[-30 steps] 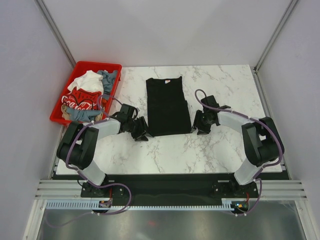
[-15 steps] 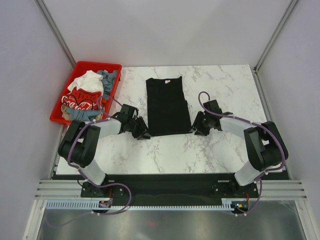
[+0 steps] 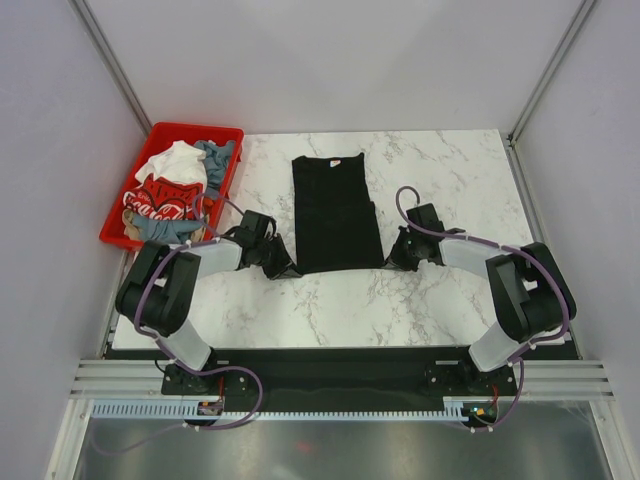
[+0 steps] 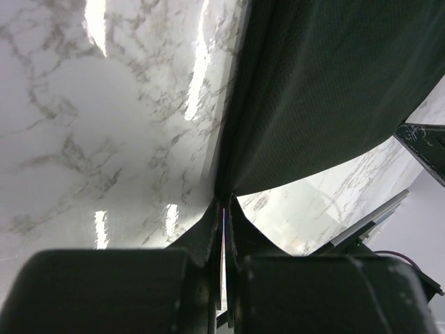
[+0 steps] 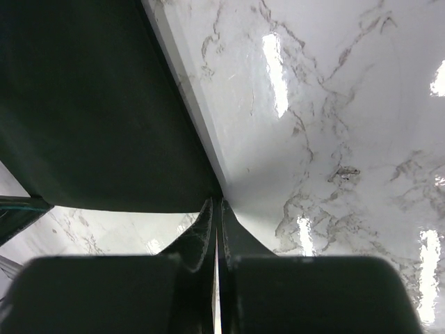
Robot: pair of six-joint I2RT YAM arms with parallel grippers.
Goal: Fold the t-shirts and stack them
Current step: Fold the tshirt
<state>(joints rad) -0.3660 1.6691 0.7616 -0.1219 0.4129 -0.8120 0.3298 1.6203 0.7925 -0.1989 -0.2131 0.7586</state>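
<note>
Your left gripper (image 3: 287,269) and right gripper (image 3: 395,259) each pinched onto a near corner of black t-shirt (image 3: 335,210).

- A robotics lab test cell — plain pale wall panels (image 3: 330,60) in aluminium frame posts (image 3: 108,60) close it in.
- The left arm (image 3: 165,290) and right arm (image 3: 520,290) stand on an aluminium rail (image 3: 340,378), above a slotted cable duct (image 3: 330,410).
- A marble-look table (image 3: 430,300) — at its left edge, a red bin (image 3: 195,128) of crumpled t-shirts (image 3: 165,195).
</note>
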